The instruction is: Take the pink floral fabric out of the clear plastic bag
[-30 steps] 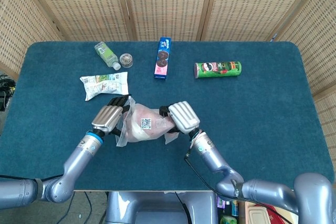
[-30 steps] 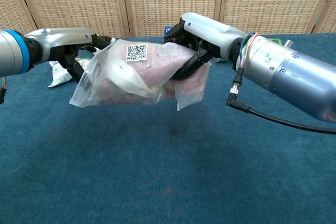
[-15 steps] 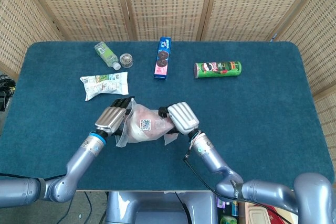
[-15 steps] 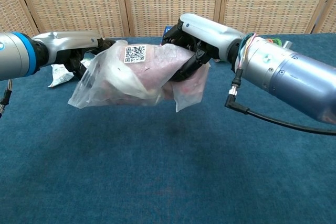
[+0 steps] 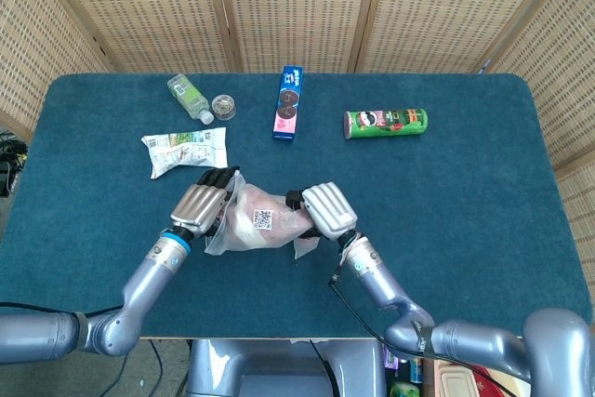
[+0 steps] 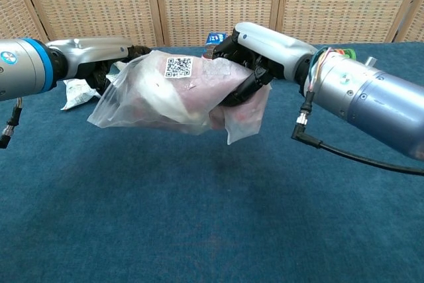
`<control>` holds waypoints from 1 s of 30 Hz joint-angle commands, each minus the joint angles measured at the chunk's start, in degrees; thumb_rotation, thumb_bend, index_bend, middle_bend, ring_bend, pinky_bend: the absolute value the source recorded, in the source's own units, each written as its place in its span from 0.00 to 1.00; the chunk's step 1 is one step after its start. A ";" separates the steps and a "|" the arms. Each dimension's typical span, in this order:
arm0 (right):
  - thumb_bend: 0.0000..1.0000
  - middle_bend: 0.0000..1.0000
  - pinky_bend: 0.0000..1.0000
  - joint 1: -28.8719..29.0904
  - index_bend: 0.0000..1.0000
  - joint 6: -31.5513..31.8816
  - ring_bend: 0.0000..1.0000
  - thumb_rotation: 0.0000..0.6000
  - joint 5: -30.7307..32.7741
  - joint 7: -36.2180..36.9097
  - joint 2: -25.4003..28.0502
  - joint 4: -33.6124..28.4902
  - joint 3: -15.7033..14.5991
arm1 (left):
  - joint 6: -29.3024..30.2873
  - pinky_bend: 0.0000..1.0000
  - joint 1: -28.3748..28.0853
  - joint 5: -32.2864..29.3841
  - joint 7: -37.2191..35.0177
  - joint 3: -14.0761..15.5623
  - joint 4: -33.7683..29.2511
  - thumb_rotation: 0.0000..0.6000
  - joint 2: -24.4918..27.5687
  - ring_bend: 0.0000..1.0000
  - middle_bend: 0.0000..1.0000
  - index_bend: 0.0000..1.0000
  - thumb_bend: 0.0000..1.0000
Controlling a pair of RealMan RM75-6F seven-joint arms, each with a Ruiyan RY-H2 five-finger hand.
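A clear plastic bag (image 6: 173,94) (image 5: 257,225) with a QR label hangs in the air above the blue table (image 5: 465,202), held between both hands. The pink floral fabric (image 6: 199,97) shows through the plastic, still inside the bag. My left hand (image 5: 202,205) (image 6: 109,57) grips the bag's left end. My right hand (image 5: 325,211) (image 6: 255,54) grips its right end, fingers curled around the bag and the fabric bulge. A loose flap of plastic hangs below the right hand.
At the back of the table lie a small bottle (image 5: 189,97), a small round jar (image 5: 223,105), a blue cookie pack (image 5: 289,103) and a green crisps can (image 5: 386,123). A white snack packet (image 5: 184,150) lies just behind my left hand.
Both hands and the bag have shifted slightly to the right together. The grips are unchanged.
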 commanded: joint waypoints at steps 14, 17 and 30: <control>0.36 0.00 0.04 -2.30 0.02 -5.78 0.00 1.00 9.76 -7.47 10.21 -8.76 -3.00 | -4.46 0.00 -0.06 10.82 -7.52 -0.02 12.72 1.00 -7.50 0.00 0.00 0.66 0.49; 0.32 0.00 0.04 -3.64 0.02 -5.72 0.00 1.00 8.78 -7.08 13.17 -9.71 -4.37 | -5.13 0.00 0.07 11.00 -8.60 -0.35 13.86 1.00 -8.03 0.00 0.00 0.66 0.49; 0.25 0.49 0.41 -10.47 0.16 9.67 0.44 1.00 -22.43 -7.25 17.71 5.16 -18.35 | -5.66 0.00 -1.03 13.06 -7.37 -1.70 13.16 1.00 -7.48 0.00 0.00 0.66 0.49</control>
